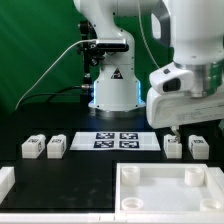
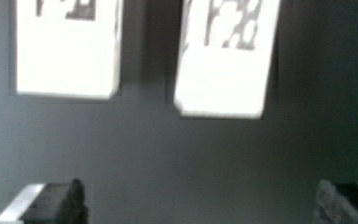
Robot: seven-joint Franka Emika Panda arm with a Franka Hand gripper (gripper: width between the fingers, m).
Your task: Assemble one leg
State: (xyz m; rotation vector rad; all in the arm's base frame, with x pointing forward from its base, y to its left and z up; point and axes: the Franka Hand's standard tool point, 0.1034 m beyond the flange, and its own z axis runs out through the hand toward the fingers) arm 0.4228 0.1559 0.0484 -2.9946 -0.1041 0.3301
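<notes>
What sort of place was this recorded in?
Most likely a robotics lab bench rather than a home or workshop. A green curtain hangs behind a black table, and on the table are a marker board of fiducial tags and small tagged white legs.

A green backdrop [image 1: 30,40] stands behind the black table [image 1: 70,180].

No legible words, brands or numbers. Black-and-white square coded tags: four on the marker board [image 1: 116,141], and others on the top and side of the four legs [image 1: 56,147] in the exterior view; the wrist view shows two of these tags partly, blurred. Triangular sign [image 1: 113,74] on the arm's base [image 1: 112,96], too small to read.
</notes>
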